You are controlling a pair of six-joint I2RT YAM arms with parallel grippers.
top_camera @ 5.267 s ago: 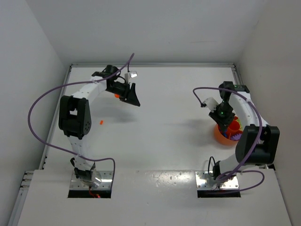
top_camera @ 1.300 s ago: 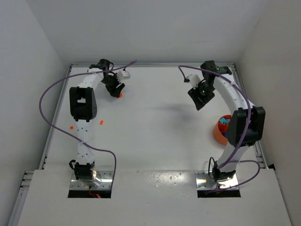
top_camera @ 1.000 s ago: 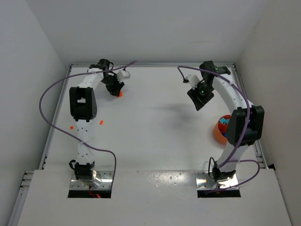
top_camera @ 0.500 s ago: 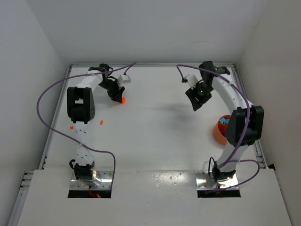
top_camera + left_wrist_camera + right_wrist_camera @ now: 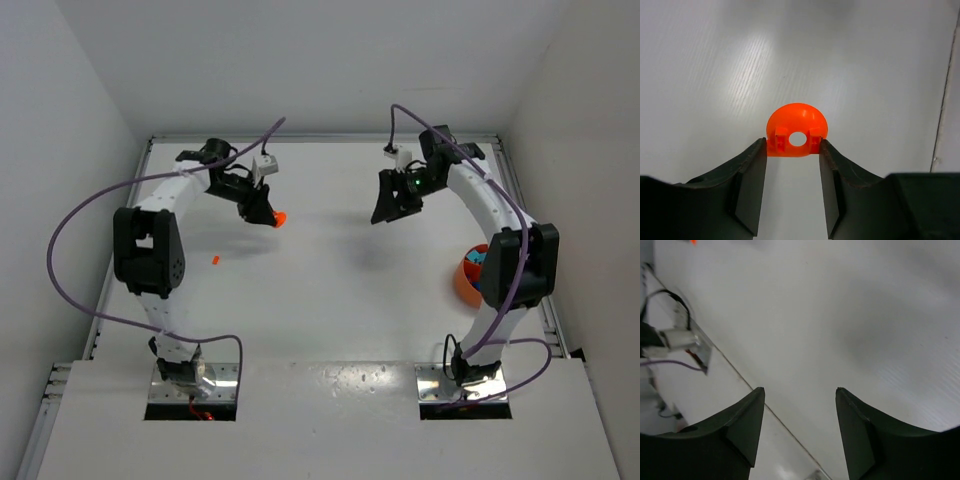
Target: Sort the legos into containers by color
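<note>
An orange piece (image 5: pixel 796 120) in the left gripper (image 5: pixel 793 145).
It sits clamped between the fingertips; the right gripper (image 5: pixel 799 392) stands wide.

White table (image 5: pixel 330 290) with matte, finely ribbed surface, enclosed left, far and right by plain white walls (image 5: pixel 300 60), bordered at the far edge by a thin rail (image 5: pixel 330 137), fronted on the near side by a pale panel (image 5: pixel 330 430) bearing two bolted metal plates (image 5: pixel 225 375).

No readable text, labels, brands or numbers in any view.
</note>
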